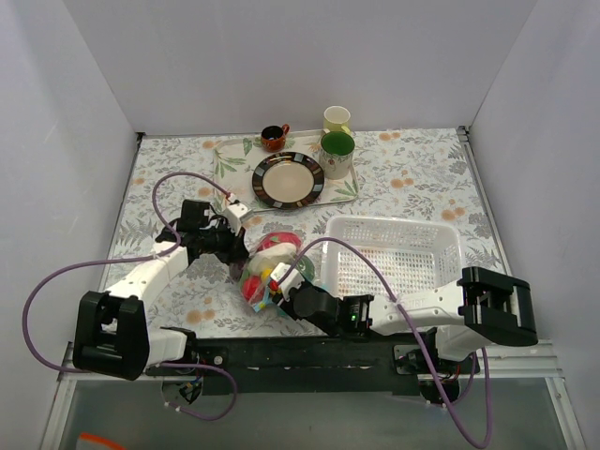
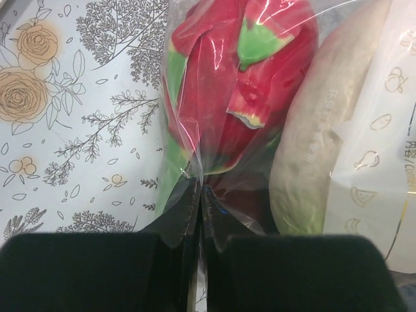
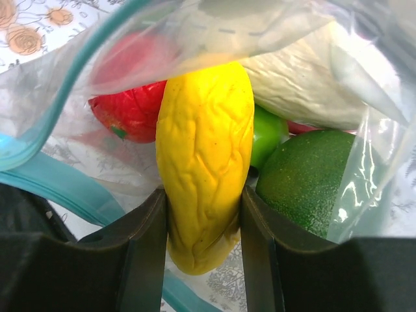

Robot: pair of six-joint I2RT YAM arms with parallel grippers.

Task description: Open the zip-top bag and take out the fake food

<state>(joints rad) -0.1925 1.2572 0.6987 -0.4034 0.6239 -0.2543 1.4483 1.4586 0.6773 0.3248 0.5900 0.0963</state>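
Seen from above, the zip-top bag [image 1: 267, 270] lies on the floral tabletop [image 1: 422, 187] just ahead of the arm bases, with the fake food [image 1: 277, 246] bunched inside it. A white basket [image 1: 394, 251] stands at its 3 o'clock. At 12 o'clock a tray [image 1: 228, 159] carries a plate [image 1: 288, 180], a green-lined mug [image 1: 337, 150] and a small brown cup [image 1: 274, 138]. The left end effector [image 1: 242, 248] meets the bag at 9 o'clock, the right end effector [image 1: 283, 292] at 5 o'clock.

Through the left wrist camera, that end effector is pressed together on a fold of bag film. A red-and-green fruit [image 2: 240, 84] and a pale vegetable [image 2: 312, 149] sit just beyond it, inside the bag.

Through the right wrist camera, the end effector reaches past the blue zip strip [image 3: 65, 195] and pinches a yellow piece [image 3: 205, 149] from both sides. Around it in the bag are a red piece [image 3: 130, 112] at 10 o'clock, a white one [image 3: 305, 84] at 1 o'clock and a dark green one [image 3: 305, 179] at 3 o'clock.
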